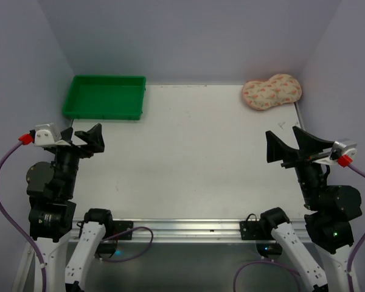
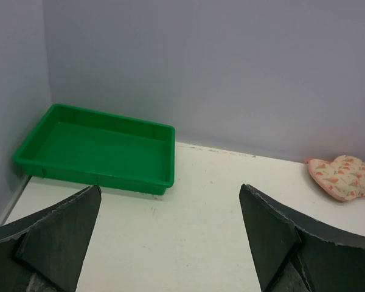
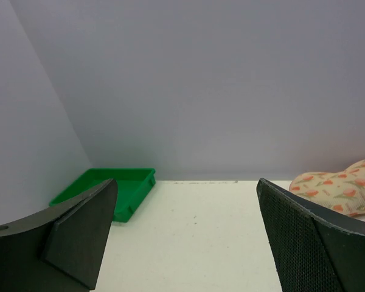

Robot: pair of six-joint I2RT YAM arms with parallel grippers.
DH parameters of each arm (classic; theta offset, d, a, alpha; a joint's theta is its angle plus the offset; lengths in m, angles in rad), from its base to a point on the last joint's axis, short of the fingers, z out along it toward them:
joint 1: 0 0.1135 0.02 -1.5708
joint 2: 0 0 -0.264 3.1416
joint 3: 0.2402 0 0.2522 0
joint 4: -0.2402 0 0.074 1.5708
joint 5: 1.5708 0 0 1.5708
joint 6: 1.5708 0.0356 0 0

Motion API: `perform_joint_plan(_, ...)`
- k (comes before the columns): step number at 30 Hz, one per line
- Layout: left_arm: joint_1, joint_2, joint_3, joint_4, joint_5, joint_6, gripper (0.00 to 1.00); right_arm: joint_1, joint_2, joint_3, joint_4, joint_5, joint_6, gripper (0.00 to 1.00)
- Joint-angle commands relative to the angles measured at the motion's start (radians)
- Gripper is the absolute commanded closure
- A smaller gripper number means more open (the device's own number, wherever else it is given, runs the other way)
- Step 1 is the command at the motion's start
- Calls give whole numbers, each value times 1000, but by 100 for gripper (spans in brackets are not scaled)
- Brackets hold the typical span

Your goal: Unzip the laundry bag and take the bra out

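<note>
The laundry bag [image 1: 271,92] is a peanut-shaped cream case with pink-orange print. It lies closed at the table's far right corner. It also shows in the left wrist view [image 2: 344,177] and the right wrist view [image 3: 337,187]. The bra is hidden. My left gripper [image 1: 85,139] is open and empty, high at the near left. My right gripper [image 1: 286,146] is open and empty at the near right, well short of the bag. Both pairs of black fingers stand wide apart over bare table in the wrist views, left [image 2: 170,243] and right [image 3: 185,237].
A green plastic tray [image 1: 105,97] stands empty at the far left corner, also in the left wrist view [image 2: 94,149] and right wrist view [image 3: 106,190]. Lavender walls close the table on three sides. The white table [image 1: 188,158] lies between the arms.
</note>
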Motion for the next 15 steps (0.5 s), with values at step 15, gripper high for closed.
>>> perform_joint_plan(15,-4,136,-89,51,50,-51,0,3,167,-21,67,-24,125,1)
